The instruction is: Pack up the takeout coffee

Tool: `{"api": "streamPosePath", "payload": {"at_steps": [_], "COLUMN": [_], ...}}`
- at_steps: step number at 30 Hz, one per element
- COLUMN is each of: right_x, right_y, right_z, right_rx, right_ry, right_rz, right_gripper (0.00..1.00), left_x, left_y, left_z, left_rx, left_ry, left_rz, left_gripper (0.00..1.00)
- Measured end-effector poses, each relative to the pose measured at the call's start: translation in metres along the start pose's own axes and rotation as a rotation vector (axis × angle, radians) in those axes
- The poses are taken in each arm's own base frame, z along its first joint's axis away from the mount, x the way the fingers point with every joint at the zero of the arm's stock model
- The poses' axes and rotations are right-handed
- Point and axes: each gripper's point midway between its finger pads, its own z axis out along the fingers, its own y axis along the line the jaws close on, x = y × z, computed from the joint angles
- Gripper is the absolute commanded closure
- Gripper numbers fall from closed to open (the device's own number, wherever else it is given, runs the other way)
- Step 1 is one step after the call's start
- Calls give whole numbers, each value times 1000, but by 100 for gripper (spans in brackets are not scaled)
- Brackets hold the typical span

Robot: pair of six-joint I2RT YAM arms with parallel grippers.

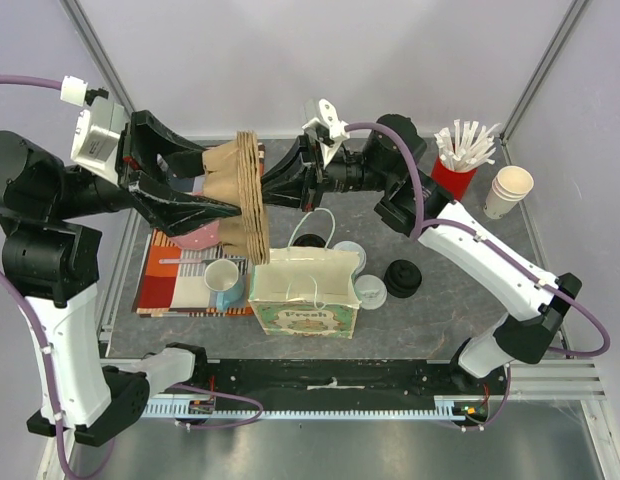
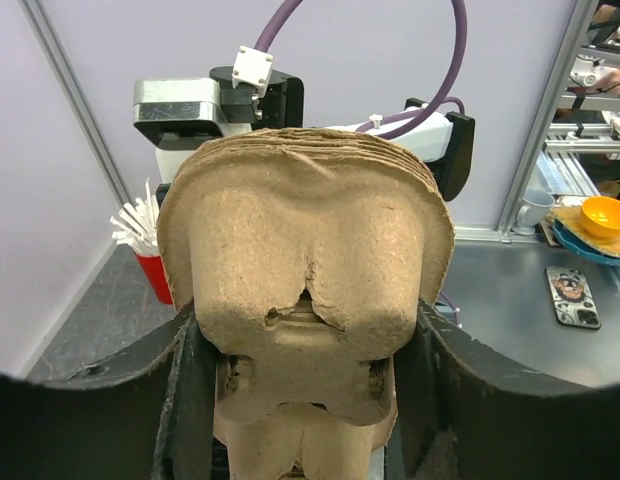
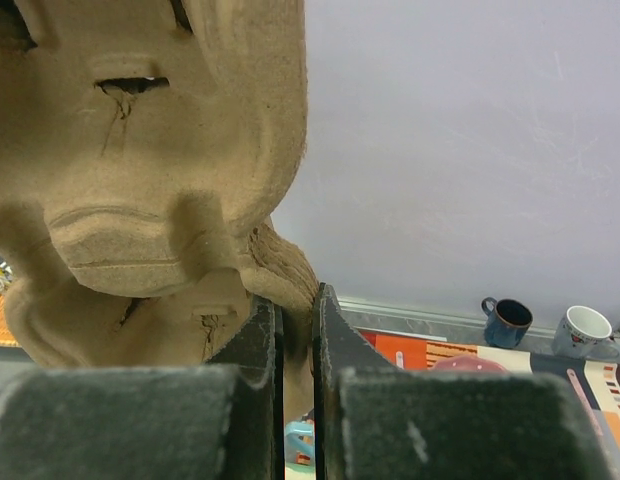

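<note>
Coffee cup (image 1: 370, 289) stands upright, axis vertical.

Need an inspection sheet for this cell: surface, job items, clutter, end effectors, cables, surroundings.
Surface: grey table; striped mat at left.
Job's things: two clear lids right of the bag, outside it.
Clutter: black lid, black cup, open cup, pink plate, red cup of sticks, cup stack.
End effectors: right end effector shut on the edge of the carriers; left end effector flanks them, grip unclear.
Cables: purple cables on both arms, no snag seen.
Surroundings: pale walls, metal frame.
</note>
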Motion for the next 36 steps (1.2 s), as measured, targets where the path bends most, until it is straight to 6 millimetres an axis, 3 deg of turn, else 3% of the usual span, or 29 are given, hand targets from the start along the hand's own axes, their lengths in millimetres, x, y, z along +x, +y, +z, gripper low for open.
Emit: {"api": "streamPosePath", "payload": {"at_steps": [1,2,4,9,10,11,13,16,22,25,29,33,34,36], "right_x": [-1,0,1,6,7,7,7,8,14,15,14,13,13,11], "right_y": [0,-1,-1,-2,-3,-4,-5,-6,-14,-18,-21,-24,-26,-28], "right_z": [0,1,1,0,0,0,0,3,6,4,3,-1,-3,-5], "right_rx": [4,6,8,17,20,25,33,46,96,112,133,174,186,211], "right_ry": [-1,2,7,21,22,22,23,23,26,27,24,19,19,18], "right_rz": [-1,2,6,16,15,13,10,1,-21,-21,-27,-37,-42,-52], "right_gripper": [100,100,100,100,96,82,69,54,49,39,33,14,2,2], "left_x": [0,0,2,5,5,4,4,5,10,11,10,10,10,10], "left_y": [0,0,0,3,4,5,6,9,17,20,16,12,10,7], "left_z": [0,0,0,0,0,0,0,1,4,5,4,3,3,3], "left_rx": [-3,-1,-2,-5,-9,-14,-20,-28,-30,-30,-23,-13,-9,1], "left_ry": [-2,-2,0,2,2,1,-1,-1,8,9,9,14,16,19], "left_rz": [4,8,2,-8,-8,-8,-8,-18,-91,-96,-93,-96,-94,-88], "left_gripper": [78,87,98,98,98,98,98,98,98,98,98,98,98,98]}}
